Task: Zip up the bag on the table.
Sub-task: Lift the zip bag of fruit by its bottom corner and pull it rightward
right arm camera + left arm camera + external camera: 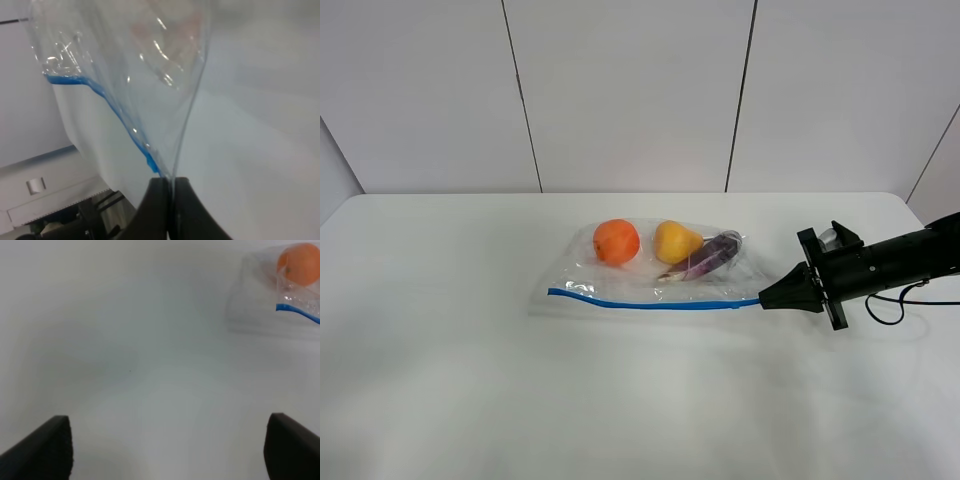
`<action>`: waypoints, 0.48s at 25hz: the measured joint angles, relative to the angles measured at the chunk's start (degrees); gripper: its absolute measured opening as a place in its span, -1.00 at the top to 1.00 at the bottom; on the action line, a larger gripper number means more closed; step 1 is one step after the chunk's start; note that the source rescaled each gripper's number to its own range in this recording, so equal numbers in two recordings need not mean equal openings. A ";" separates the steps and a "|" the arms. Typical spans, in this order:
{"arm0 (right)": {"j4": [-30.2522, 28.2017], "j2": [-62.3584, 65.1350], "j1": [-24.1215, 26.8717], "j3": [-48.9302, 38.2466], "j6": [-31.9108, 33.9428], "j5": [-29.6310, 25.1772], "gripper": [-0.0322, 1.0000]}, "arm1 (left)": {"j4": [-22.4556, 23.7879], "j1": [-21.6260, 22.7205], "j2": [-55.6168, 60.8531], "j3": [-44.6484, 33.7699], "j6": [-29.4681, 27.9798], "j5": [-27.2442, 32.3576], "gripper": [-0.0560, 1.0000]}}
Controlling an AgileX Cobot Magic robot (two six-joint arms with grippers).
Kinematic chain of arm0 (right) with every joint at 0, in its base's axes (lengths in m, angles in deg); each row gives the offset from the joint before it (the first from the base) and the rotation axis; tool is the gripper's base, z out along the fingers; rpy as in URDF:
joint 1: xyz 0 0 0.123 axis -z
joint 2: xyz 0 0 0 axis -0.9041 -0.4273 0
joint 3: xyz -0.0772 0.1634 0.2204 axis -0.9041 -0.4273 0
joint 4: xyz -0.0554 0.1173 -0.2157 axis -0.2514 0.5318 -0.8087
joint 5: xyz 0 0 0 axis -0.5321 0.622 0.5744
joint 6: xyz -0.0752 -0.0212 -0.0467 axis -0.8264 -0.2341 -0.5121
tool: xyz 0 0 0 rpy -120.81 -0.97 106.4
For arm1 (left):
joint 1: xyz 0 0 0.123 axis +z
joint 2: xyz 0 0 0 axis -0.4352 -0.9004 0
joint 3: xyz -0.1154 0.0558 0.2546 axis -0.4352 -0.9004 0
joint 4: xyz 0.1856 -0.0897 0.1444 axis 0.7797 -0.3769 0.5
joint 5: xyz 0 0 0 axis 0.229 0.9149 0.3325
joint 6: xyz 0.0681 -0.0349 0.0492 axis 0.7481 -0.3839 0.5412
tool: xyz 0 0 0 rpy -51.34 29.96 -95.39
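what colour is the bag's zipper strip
Blue; the zipper strip shows best in the exterior high view.

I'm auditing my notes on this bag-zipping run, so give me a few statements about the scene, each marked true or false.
1. The right tool is shut on the end of the bag, by its blue zipper strip. True.
2. The left tool also grips the bag. False: it is open over bare table, apart from the bag.
3. The orange lies between the pear and the eggplant. False: the pear is in the middle.
4. All three lie inside the bag. True.
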 joint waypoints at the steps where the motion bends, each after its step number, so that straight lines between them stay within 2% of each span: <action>1: 0.08 0.00 0.00 0.00 0.00 -0.10 0.93 | 0.00 0.00 0.00 0.00 0.00 0.00 -0.96; 12: 0.37 0.00 0.00 0.00 0.00 -1.28 0.93 | 0.00 0.00 0.00 0.00 0.00 0.00 -0.96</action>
